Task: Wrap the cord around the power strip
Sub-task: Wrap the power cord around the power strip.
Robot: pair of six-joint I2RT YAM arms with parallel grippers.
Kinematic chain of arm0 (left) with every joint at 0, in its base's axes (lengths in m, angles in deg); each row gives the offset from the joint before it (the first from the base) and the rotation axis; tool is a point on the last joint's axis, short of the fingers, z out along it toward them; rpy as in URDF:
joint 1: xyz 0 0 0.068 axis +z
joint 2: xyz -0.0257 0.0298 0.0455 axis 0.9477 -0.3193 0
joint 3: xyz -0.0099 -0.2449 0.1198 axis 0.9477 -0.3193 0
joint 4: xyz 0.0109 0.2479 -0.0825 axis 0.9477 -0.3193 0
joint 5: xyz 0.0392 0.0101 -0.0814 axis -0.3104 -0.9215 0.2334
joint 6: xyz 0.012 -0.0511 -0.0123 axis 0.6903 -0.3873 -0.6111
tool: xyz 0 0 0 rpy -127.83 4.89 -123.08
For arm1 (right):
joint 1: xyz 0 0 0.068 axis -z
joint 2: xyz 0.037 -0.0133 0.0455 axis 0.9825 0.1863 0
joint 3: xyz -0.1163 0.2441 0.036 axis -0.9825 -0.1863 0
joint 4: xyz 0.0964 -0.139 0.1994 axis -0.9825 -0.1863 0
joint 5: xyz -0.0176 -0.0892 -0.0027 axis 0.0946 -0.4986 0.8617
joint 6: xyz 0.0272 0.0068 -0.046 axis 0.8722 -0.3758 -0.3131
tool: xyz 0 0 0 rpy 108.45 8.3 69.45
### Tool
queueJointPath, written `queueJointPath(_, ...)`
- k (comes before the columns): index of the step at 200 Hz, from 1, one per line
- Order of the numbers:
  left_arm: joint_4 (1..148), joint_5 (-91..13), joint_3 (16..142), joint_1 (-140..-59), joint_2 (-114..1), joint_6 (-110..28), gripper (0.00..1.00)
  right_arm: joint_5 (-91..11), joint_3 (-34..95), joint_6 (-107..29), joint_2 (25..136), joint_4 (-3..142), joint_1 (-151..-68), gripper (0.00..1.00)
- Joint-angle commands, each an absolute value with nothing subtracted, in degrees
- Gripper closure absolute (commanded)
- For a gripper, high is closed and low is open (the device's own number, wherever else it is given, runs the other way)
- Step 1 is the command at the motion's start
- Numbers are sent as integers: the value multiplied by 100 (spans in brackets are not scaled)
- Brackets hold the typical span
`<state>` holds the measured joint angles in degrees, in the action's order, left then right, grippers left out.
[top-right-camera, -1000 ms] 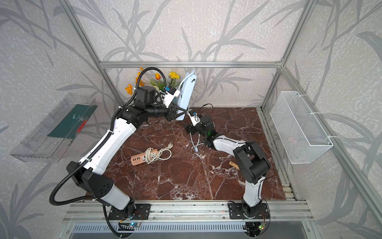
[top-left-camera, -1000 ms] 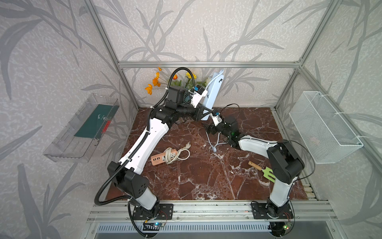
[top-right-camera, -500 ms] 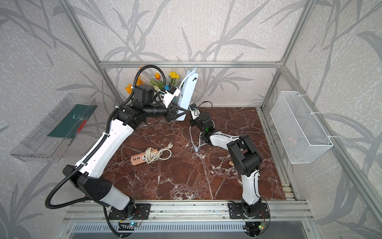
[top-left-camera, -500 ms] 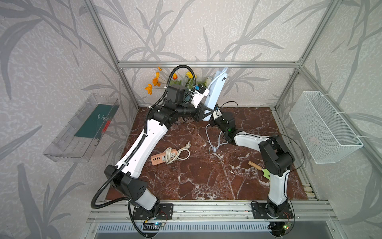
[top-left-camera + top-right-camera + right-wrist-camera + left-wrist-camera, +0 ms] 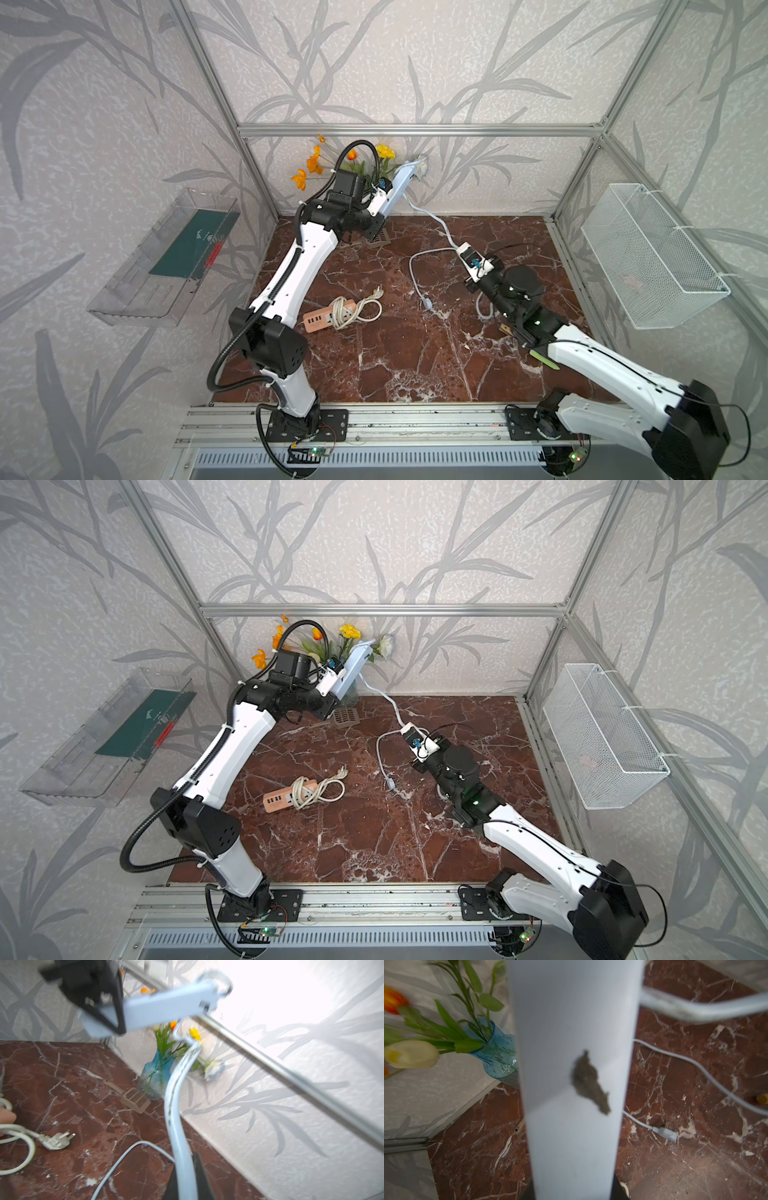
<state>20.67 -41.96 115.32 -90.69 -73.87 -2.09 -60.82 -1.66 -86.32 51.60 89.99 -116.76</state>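
right gripper has pulled back from the strip to about 2 o'clock, jaws now snapped together on the cord. over the marble table, up at 12 o'clock, the left gripper is clamped on the lower end of the pale power strip, holding it tilted in the air beside the flowers. the cord comes off the strip's upper end and runs down to the right jaws. from there it trails slack in a loop to its plug, lying near the table's centre. strip anchored, cord pinched, its broad face bare: looks like the start of a turn. next move, i'd say: carry the cord round the strip body, keeping it taut while the slack feeds.
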Motion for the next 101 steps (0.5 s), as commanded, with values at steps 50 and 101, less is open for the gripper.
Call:
queueJointPath(50,1512,-3089,9969,-10724,-7041,2100,100,-4276,4048,-9829,7007,7008,-11182,100)
queueJointPath(101,1992,-1075,9587,-10958,-5867,1830,100,-1976,5139,-8679,8162,5914,-9649,100)
